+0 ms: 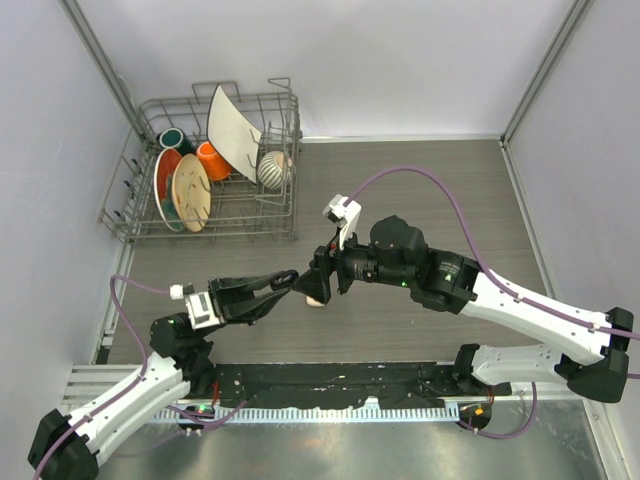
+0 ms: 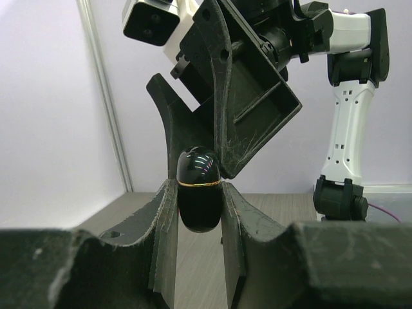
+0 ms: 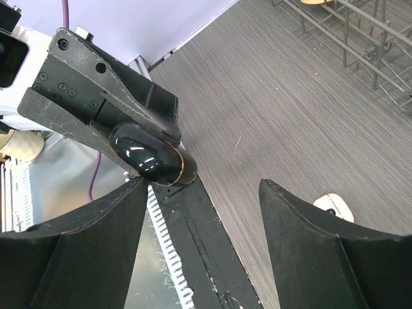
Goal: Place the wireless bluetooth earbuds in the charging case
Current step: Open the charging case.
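Holding the case (image 2: pixel 199 193) clear of the table (image 1: pixel 420 180), the left gripper (image 1: pixel 289 283) clamps its lower half, one jaw on each flank just below the gold seam; the lid above that seam is shut. The right gripper (image 3: pixel 204 182) stands at the case with its jaws wide apart and nothing between them. In the left wrist view one right finger (image 2: pixel 251 109) appears to touch the lid's shoulder, but whether the lid sits between the two fingers or just past one tip cannot be told. No earbuds can be picked out. A cream item (image 3: pixel 333 207) lies on the table near the case, too small to tell whether it is an earbud or a second case. The step in hand is judged to be lifting the lid. To do it well, the left jaws should keep their hold below the seam, so that the lid is free to swing. The right finger should bear on the lid's edge away from the hinge, whose side is not visible. The push should be light and steady, since the glossy shell is likely to slip or twist in the clamp. The case is best kept upright, so that its wells face up for the earbuds.
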### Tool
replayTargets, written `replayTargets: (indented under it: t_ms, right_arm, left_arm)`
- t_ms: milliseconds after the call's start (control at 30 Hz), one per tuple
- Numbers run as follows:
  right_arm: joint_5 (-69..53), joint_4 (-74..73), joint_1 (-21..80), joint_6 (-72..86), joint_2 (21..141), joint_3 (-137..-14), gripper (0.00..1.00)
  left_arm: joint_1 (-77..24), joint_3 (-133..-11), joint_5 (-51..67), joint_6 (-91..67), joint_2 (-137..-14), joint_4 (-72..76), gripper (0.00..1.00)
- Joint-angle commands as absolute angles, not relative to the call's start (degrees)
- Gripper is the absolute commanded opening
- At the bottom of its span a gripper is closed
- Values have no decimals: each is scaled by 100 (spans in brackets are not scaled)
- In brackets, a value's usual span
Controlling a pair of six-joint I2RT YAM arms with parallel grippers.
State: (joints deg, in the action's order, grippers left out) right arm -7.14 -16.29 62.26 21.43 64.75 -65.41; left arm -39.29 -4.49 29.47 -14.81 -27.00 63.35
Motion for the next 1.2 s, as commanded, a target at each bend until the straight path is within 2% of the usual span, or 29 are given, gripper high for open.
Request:
replayTargets:
  t_ms: [0,800,1167]
  right_arm:
    - [-281,-914,6205,2355,6363,-6627,75]
    - [-439,-554,5801,3041,6187,-6381,78]
    - [-336,-492,5775,2980,6047,-6302,78]
  left_arm:
    - [-3999,-677,3665,-1582,-2760,6557,0]
    - [-3999,-773,3876,-1485,-2804,6170,0]
    - [-3999,-703,3534,-1424,-2698,6117,0]
